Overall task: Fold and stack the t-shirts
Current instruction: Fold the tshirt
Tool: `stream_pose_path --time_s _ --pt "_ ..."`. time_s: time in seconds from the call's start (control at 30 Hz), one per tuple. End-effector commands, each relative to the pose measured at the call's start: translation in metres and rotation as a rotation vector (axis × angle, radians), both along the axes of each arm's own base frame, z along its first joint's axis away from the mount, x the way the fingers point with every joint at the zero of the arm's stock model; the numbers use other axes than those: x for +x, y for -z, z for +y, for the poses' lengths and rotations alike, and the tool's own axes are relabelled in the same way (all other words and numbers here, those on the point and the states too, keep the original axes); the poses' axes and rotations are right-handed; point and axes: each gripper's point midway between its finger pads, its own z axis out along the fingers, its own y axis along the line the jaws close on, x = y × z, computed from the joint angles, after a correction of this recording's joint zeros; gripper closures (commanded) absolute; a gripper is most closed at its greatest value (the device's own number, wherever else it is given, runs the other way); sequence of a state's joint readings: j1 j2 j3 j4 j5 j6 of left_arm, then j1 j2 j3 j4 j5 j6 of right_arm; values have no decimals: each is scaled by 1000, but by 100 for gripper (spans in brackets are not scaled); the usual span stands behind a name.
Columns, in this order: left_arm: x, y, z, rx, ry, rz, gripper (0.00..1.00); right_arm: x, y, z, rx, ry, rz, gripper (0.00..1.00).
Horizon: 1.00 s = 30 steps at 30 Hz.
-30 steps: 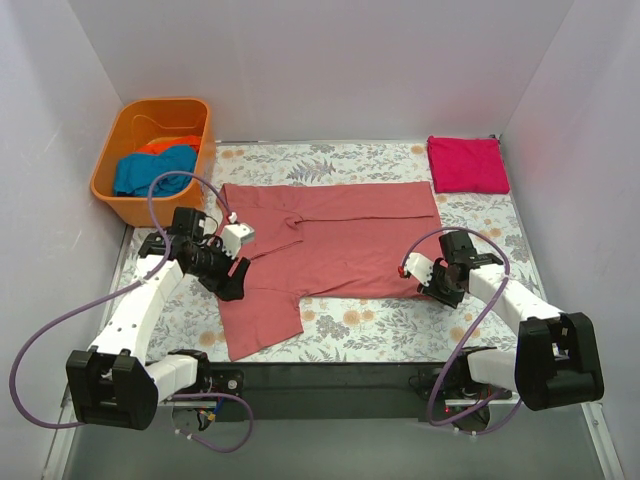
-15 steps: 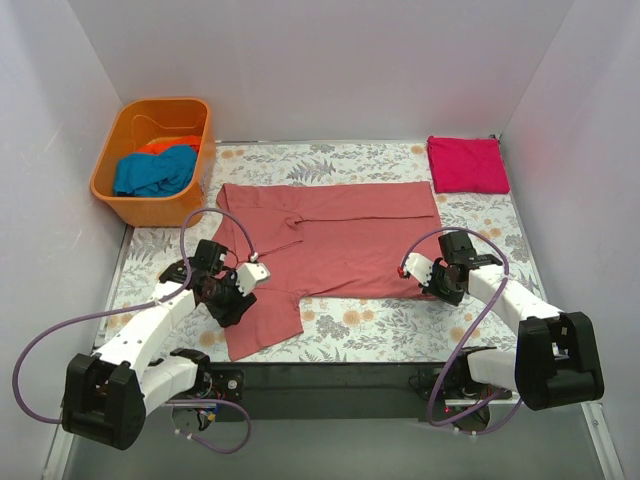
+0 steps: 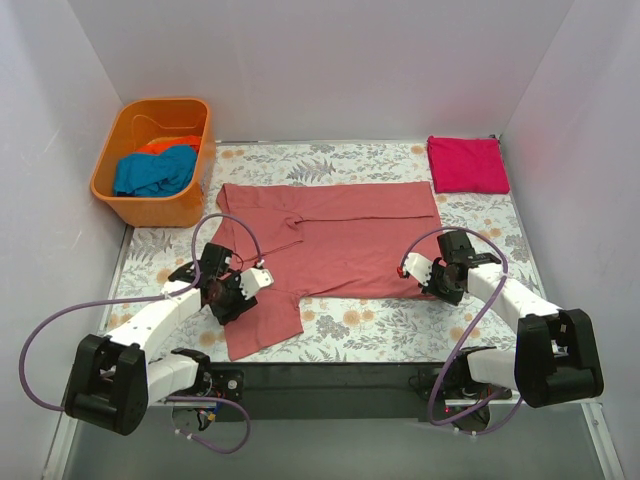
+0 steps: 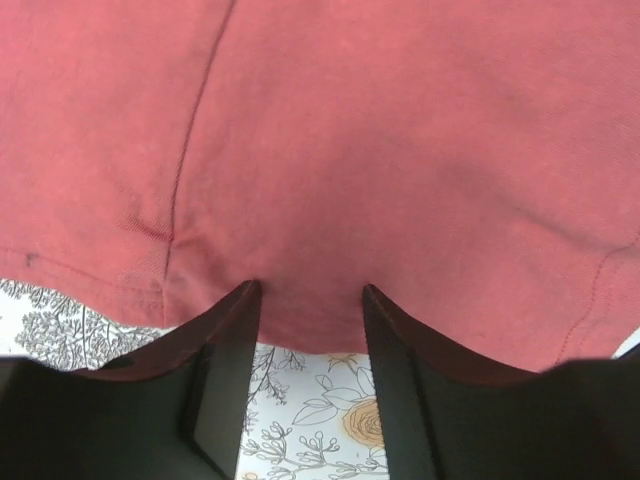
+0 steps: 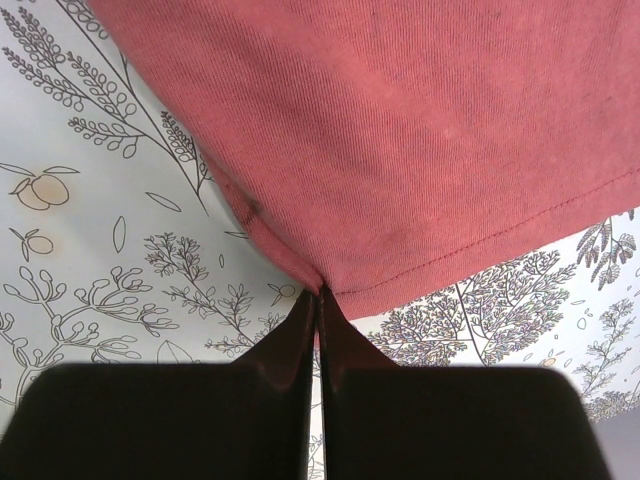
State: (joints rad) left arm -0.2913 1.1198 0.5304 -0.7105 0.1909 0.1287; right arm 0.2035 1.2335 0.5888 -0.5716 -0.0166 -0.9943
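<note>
Pinching the near right hem corner of the brick-red t-shirt (image 3: pixel 330 235) in my closed right jaws, to anchor that end for a fold; shirt lies on the desk (image 3: pixel 400 330) with its far side already folded in. My left jaws gape open astride its near left edge, probably to match the grip. Folded magenta t-shirt (image 3: pixel 467 165) beyond its far right corner marks the stack.

My top cam looks down from above the near edge over the whole table (image 3: pixel 480 215); 2 wrist cams sit very close, both sharing the brick-red shirt (image 3: pixel 330 235) with it.
</note>
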Motion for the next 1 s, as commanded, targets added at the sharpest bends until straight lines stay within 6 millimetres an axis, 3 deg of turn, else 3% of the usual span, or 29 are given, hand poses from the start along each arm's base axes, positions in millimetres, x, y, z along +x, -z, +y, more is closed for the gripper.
stream_pose_path --time_s 0.0,0.13,0.17,0.27,0.43,0.57,0.67,0.87,0.97 --pt "-9 16 7 44 56 24 58 0 0 3 9 2 20 99" --pt "-21 22 12 67 63 71 82 -3 -1 2 5 -6 26 99" --pt "-19 19 13 69 60 58 92 -3 -3 2 5 -11 23 99" --pt "-17 7 14 70 62 30 100 -6 -7 0 1 -18 6 99" --pt "-18 -18 9 41 60 14 100 -17 -17 -2 0 -42 0 99" --pt "-26 -45 6 5 69 6 100 -24 -32 -3 9 -58 -42 99" --pt "-21 -64 5 1 44 -17 100 -22 -46 -3 10 -74 -75 99" --pt "7 -100 -3 -22 29 -87 100 -1 -70 -2 13 -85 -108 99" --pt "26 -106 -3 -13 13 -123 100 14 -76 -5 6 -88 -110 99"
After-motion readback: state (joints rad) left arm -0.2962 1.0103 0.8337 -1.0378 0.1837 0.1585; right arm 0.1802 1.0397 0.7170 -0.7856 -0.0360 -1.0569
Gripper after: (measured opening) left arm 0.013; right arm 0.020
